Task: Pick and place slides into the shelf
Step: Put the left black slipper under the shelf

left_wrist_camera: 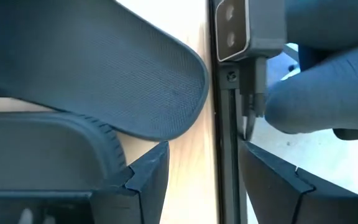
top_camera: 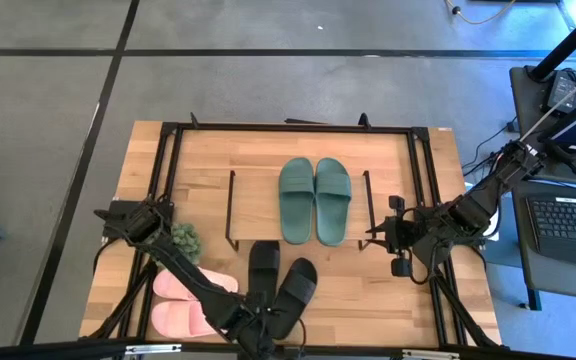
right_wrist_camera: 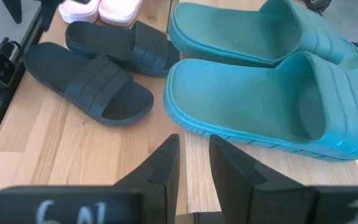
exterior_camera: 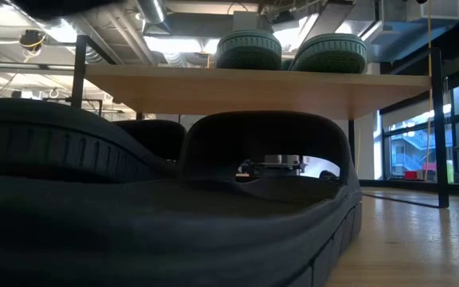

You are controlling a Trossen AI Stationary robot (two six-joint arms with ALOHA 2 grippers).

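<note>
Both dark green slides (top_camera: 315, 200) lie side by side, soles down, on the shelf's wooden top (top_camera: 258, 200); the low view shows them up on the board (exterior_camera: 249, 48). The two black slides (top_camera: 280, 285) lie on the table in front of the shelf, and one fills the low view (exterior_camera: 261, 175). The pink pair (top_camera: 188, 300) lies to their left. My left gripper (left_wrist_camera: 204, 171) is open over the table's near edge, at the black slides' heel ends (left_wrist_camera: 135, 81), with only wood and frame between its fingers. My right gripper (right_wrist_camera: 194, 158) hovers right of the shelf, narrowly open and empty.
A black metal frame (top_camera: 288, 128) runs around the tabletop, with a bar (left_wrist_camera: 225, 143) along the near edge. A small camera (left_wrist_camera: 238, 31) sits on that bar beside my left gripper. A small green plant (top_camera: 185, 238) stands left of the shelf. Bare wood lies at the near right.
</note>
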